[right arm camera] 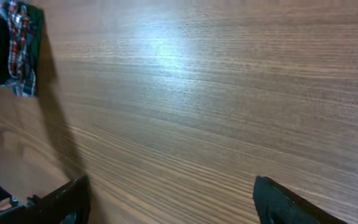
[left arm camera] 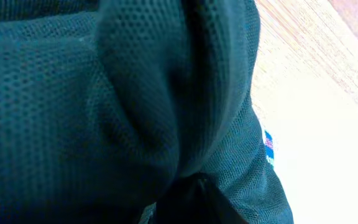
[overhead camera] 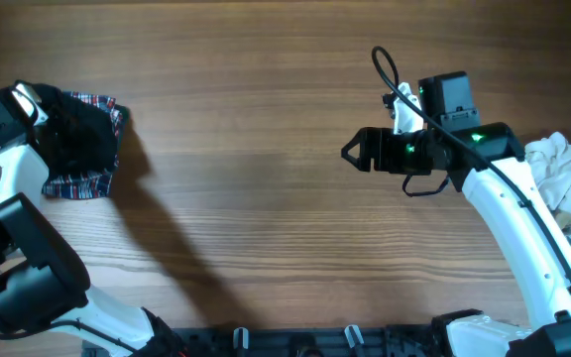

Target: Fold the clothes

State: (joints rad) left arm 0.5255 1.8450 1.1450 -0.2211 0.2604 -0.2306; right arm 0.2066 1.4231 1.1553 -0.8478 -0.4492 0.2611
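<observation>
right pincer [overhead camera: 349, 152] gapes empty; left pincer [overhead camera: 46, 109] buried in black shirt [overhead camera: 82, 134], state unclear.

A bunched black mesh garment [left arm camera: 104, 112] fills the view, with wooden table [left arm camera: 319, 56] at upper right.

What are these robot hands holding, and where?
The right gripper holds nothing, jaws open. The left gripper is against the black garment; a grip cannot be told.

Open wood across middle of table [overhead camera: 246, 149]; wide passage there. Blocked far left: black shirt [overhead camera: 82, 134] heaped on plaid garment [overhead camera: 82, 183]. Blocked right edge: white clothes [overhead camera: 568, 169]. Overhead obstacle right of centre: right gripper [overhead camera: 348, 154], jaws spread.
</observation>
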